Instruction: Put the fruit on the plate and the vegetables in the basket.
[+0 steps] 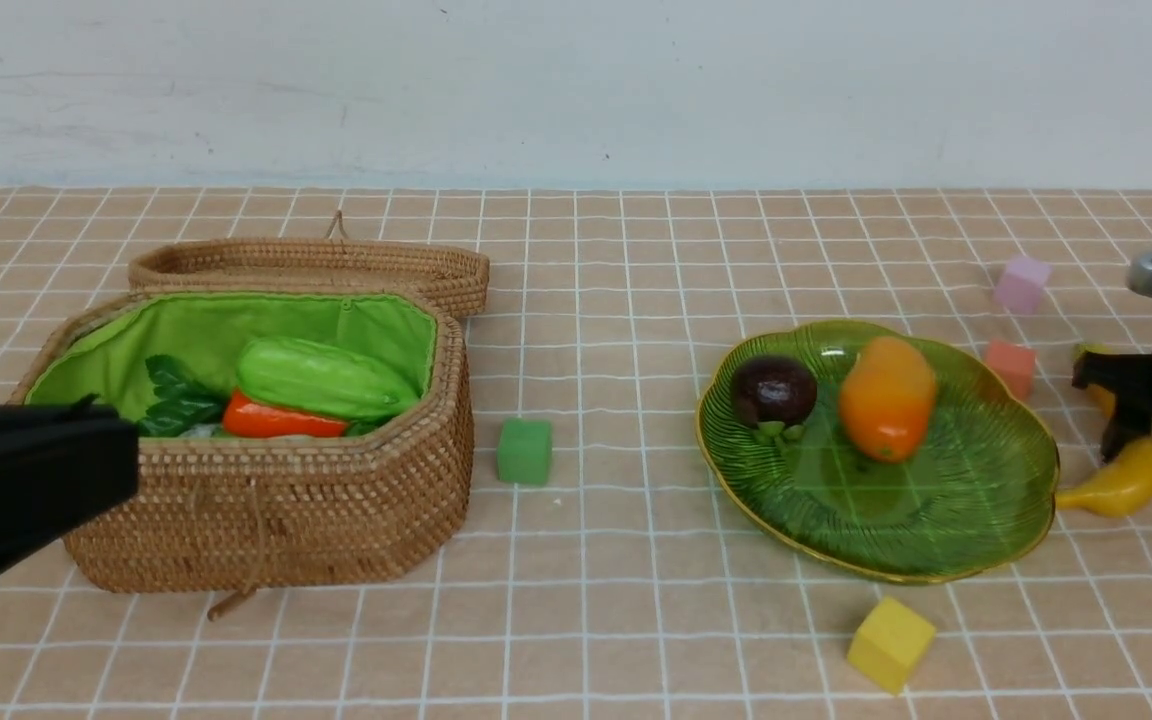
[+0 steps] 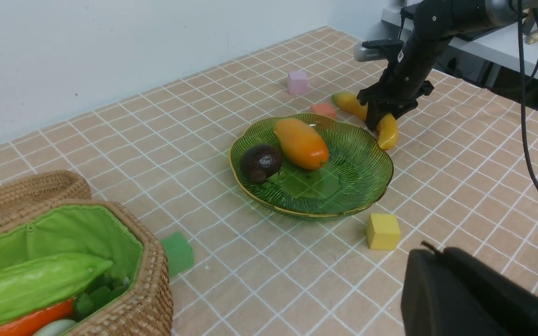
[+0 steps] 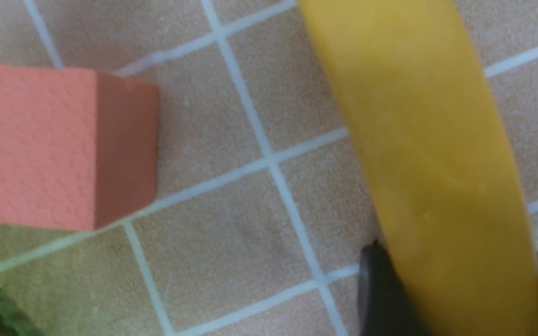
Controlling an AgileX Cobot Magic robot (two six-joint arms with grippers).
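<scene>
The wicker basket (image 1: 266,520) stands open at the left and holds the green gourd (image 1: 324,378), the orange carrot (image 1: 281,420) and, in the left wrist view, a bit of the white radish (image 2: 54,328). The green glass plate (image 1: 976,500) at the right holds the mangosteen (image 1: 774,391) and the mango (image 1: 886,397). The yellow banana (image 1: 1121,478) lies on the table just right of the plate. My right gripper (image 1: 1136,445) has a finger pressed on each side of the banana (image 3: 428,140). My left gripper (image 1: 126,455) is shut and empty in front of the basket's left side.
The basket's lid (image 1: 316,262) lies open behind it. A green cube (image 1: 524,452) sits between basket and plate. A yellow cube (image 1: 889,643) sits in front of the plate. A salmon cube (image 1: 1011,366) and a pink cube (image 1: 1022,284) sit behind the plate's right side, near the banana.
</scene>
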